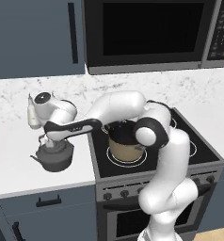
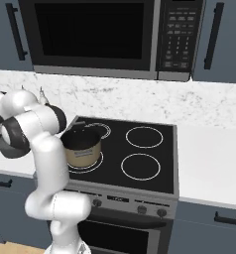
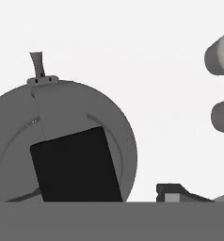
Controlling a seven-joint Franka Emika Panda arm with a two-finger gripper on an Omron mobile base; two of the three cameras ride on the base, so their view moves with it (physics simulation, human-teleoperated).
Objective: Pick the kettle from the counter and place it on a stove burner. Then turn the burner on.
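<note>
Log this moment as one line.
phase: reaching for kettle | gripper: over kettle, state unclear | kettle: on counter, left of stove | pot: front-left burner | burners: all dark

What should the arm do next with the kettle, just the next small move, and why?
Probably ease the hand straight down and close on the handle. The kettle sits on the counter left of the cooktop, and the hand is right above it; in the hand view one finger overlaps the kettle lid. Whether the gripper has closed can't be told.

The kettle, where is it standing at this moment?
In the left base view the kettle stands on the counter, left of the cooktop and its tan pot, directly under the end effector.
</note>
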